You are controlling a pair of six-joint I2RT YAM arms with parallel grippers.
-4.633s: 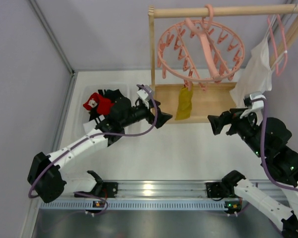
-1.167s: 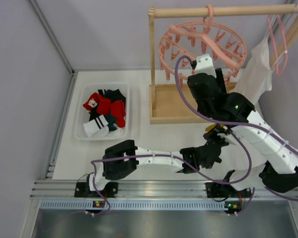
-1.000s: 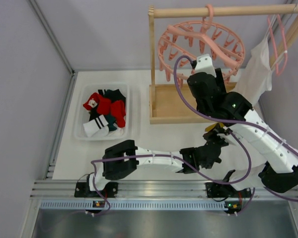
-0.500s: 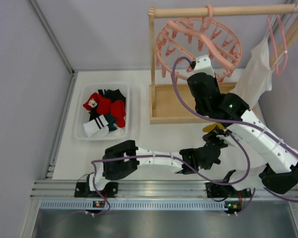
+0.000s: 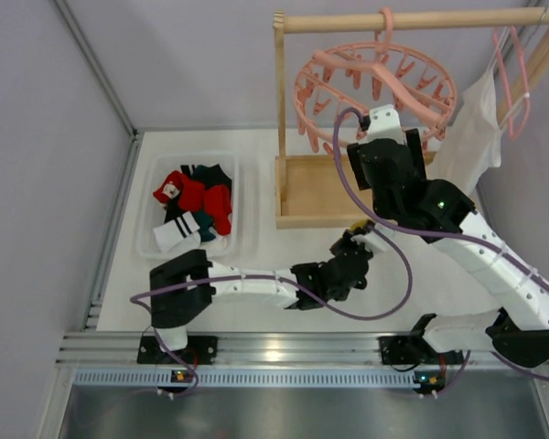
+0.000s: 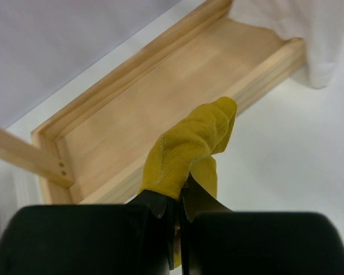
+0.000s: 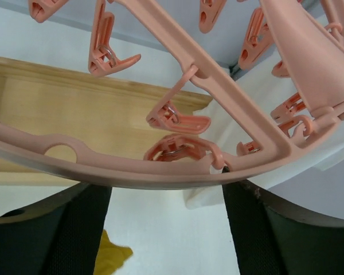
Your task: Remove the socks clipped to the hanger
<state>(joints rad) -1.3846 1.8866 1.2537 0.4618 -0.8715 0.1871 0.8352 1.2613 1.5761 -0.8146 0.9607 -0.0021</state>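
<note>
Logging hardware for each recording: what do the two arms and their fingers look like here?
Both the left arm and right arm have white tubular links joined by bulky black joint housings, each trailed by a looping purple cable. A small green light shows on the right one. The left fingers and right fingers are black and blocky.

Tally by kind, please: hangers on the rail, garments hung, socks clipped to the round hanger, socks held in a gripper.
Hangers: 2, round peg hanger and thin hanger
Garments hung: 1, white garment
Socks clipped: 0 visible
Socks held: 1, mustard sock in left gripper
Total: 4
</note>
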